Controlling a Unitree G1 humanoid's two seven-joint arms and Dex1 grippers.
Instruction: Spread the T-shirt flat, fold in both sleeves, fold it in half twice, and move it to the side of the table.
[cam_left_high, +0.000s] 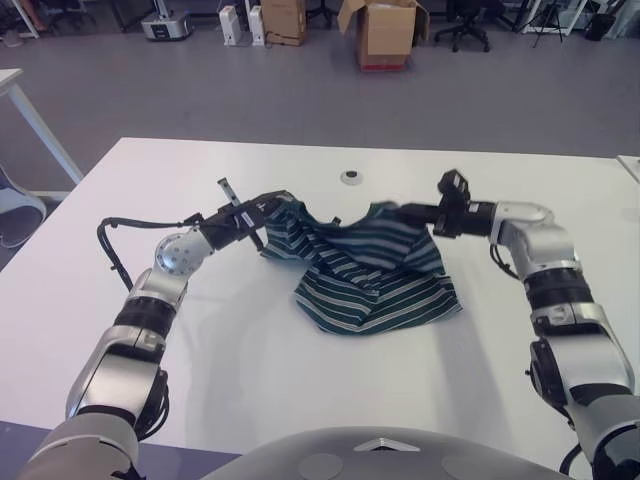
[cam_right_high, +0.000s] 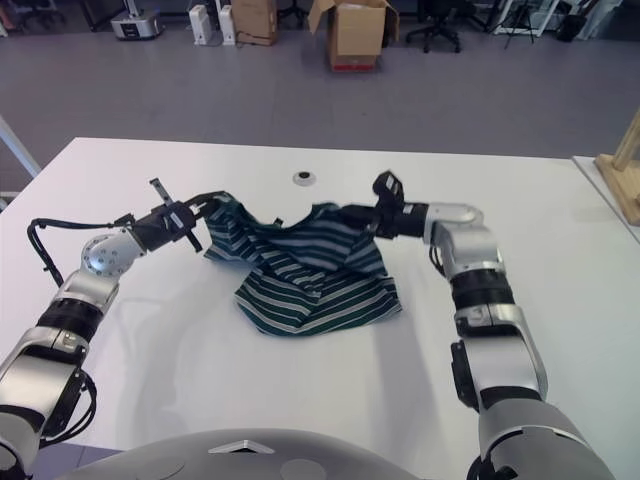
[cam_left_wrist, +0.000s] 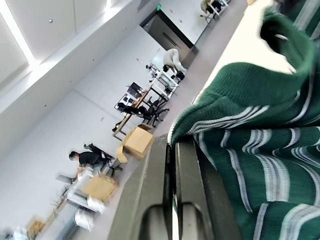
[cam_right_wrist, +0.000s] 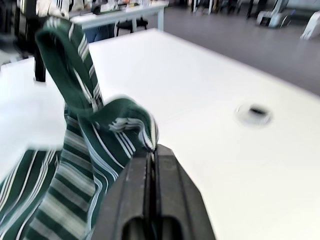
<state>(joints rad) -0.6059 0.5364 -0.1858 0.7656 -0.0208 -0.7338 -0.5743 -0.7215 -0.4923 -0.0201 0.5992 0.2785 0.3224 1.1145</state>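
Striped green T-shirt (cam_left_high: 365, 270) crumpled, mid-table, top corners lifted.

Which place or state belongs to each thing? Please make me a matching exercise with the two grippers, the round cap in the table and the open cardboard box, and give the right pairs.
Things:
1. left gripper
2. right gripper
3. round cap
4. cardboard box

Places or states:
a. on the floor behind the table
b. shut on the T-shirt edge at the robot's right
c. set in the tabletop, beyond the T-shirt
d. shut on the T-shirt edge at the robot's left

Pairs: 1-d, 2-b, 3-c, 4-a.
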